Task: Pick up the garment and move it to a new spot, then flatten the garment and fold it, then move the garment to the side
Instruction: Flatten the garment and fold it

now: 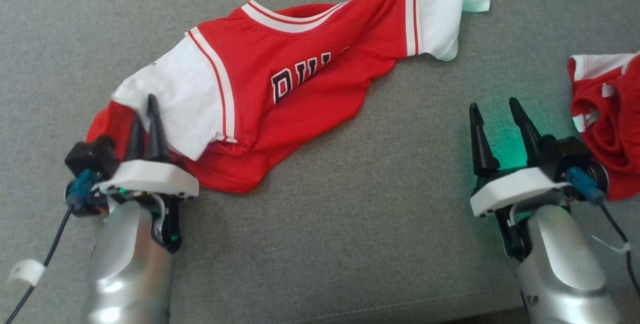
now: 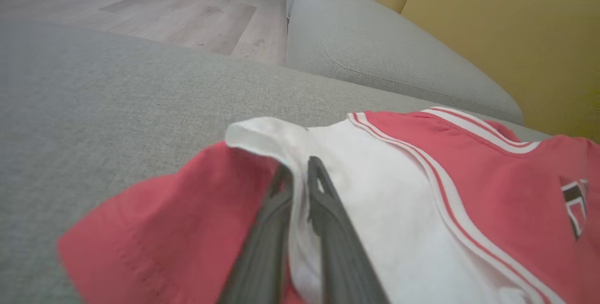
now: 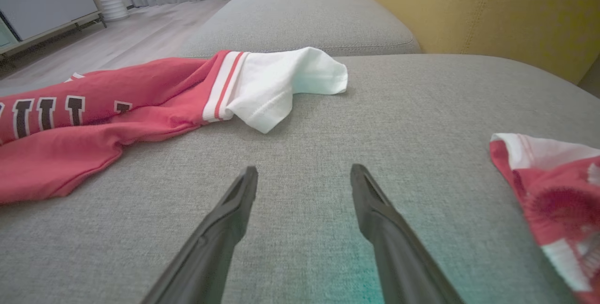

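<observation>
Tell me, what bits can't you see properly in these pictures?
- Jersey lettering: head view, a fold swallows the end of the word; right wrist view, the left edge cuts it.
- Second red garment: cut off by the right edge in head and right wrist views.
- Left gripper: left wrist view, blurred fingers on the white sleeve; how much cloth they pinch is unclear.

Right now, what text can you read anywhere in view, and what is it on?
"BUL": black, white-edged letters on the chest of the red jersey; the rest runs into a fold.
On the second red garment: nothing legible.
</observation>
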You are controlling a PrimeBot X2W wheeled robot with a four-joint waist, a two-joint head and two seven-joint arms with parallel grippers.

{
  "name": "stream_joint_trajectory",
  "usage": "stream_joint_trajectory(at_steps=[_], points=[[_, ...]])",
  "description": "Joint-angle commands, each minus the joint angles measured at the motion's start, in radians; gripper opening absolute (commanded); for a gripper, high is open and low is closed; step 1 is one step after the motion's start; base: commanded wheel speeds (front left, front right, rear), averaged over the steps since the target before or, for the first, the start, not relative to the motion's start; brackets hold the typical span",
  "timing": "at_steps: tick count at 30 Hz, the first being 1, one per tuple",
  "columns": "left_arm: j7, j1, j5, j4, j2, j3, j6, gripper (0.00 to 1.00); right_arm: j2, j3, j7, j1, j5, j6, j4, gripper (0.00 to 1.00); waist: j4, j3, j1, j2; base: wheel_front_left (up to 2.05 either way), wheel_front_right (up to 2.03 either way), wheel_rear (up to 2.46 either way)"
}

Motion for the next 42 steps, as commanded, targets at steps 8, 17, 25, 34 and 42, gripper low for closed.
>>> stream_joint_trajectory(at_steps=[8,17,25,34,42], points=[[-0.005,-0.029,0.089,-0.205,0.027,-0.043,-0.006,0.00,0.002,0.021,-0.006,-0.022,0.028,-0.001,-0.022,1.00,0.000,0.000,-0.0001,0.0000,0.00,0.00,0.00],[-0.005,-0.037,0.106,-0.447,0.014,-0.259,-0.006,0.00,0.002,0.030,-0.006,-0.011,0.075,-0.001,-0.012,1.00,-0.041,-0.068,-0.0001,0.0000,0.00,0.00,0.00],[-0.005,-0.074,-0.024,-0.438,0.010,-0.591,-0.004,0.16,0.002,0.048,-0.006,0.000,0.091,-0.001,0.000,1.00,-0.151,-0.117,-0.0001,0.0000,0.00,0.00,0.00],[-0.005,-0.032,-0.079,-0.307,0.010,-0.739,0.042,1.00,0.002,0.025,-0.006,0.008,0.091,-0.001,-0.009,1.00,-0.126,-0.120,-0.0001,0.0000,0.00,0.00,0.00],[-0.005,0.050,-0.056,-0.268,0.010,-0.617,0.064,1.00,0.002,0.101,-0.006,0.025,0.141,-0.001,0.020,1.00,-0.022,-0.134,-0.0001,0.0000,0.00,0.00,0.00]])
